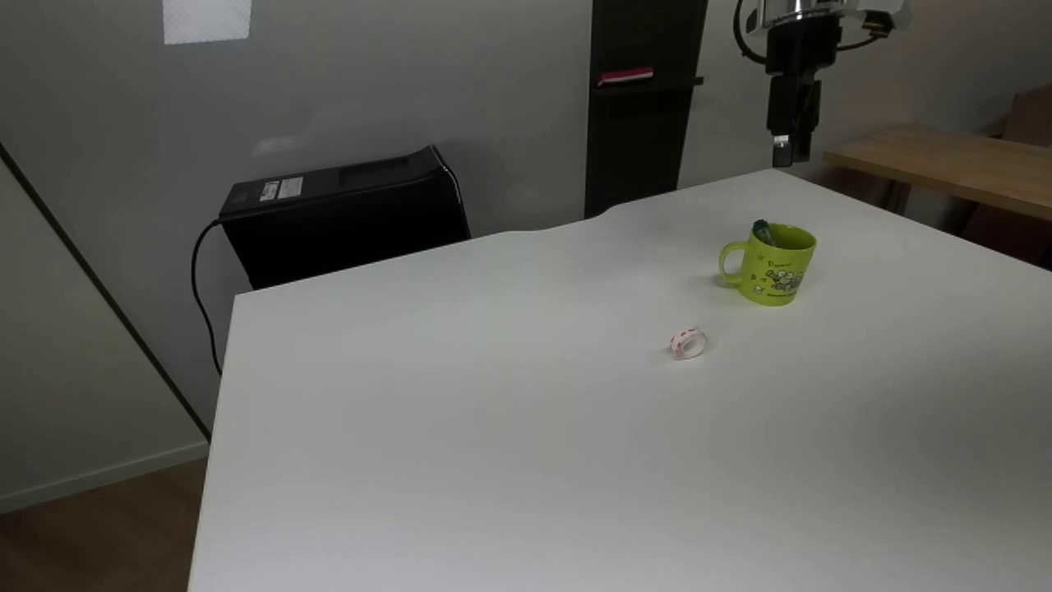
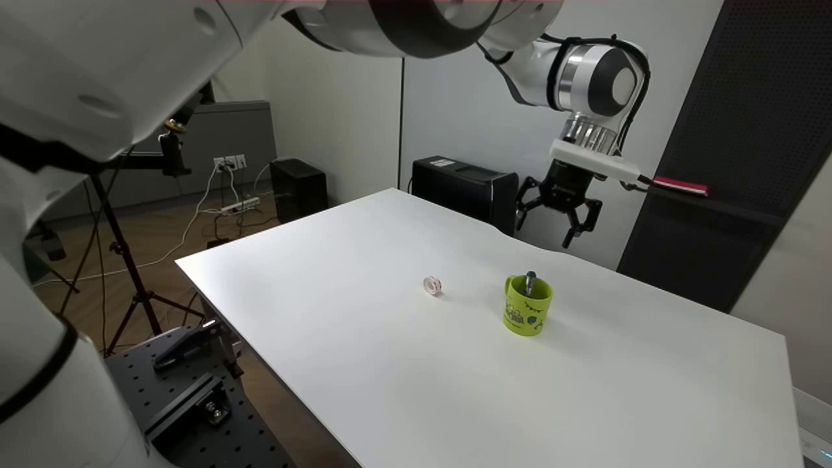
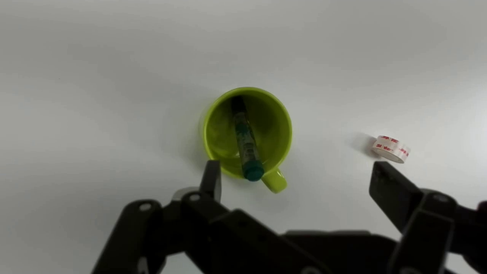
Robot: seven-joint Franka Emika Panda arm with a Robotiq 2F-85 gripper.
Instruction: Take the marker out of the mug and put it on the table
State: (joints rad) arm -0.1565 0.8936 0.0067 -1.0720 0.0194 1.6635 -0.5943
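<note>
The lime-green mug stands upright on the white table (image 1: 493, 427) in both exterior views, mug (image 1: 768, 275) and mug (image 2: 524, 315). The marker (image 3: 247, 142), dark with a teal end, leans inside the mug (image 3: 272, 125) in the wrist view. Its teal end rests at the rim close to the handle. The marker's top also sticks out above the rim in both exterior views, marker (image 1: 763, 233) and marker (image 2: 530, 283). My gripper (image 2: 543, 234) is open and empty, held above the table and apart from the mug. In the wrist view the gripper's (image 3: 296, 164) fingers are spread wide.
A small white tape roll with red print (image 3: 391, 148) lies on the table beside the mug, also in both exterior views (image 1: 688, 343) (image 2: 432, 285). A black box (image 1: 345, 214) stands behind the table edge. A light wooden table (image 1: 945, 160) stands beyond.
</note>
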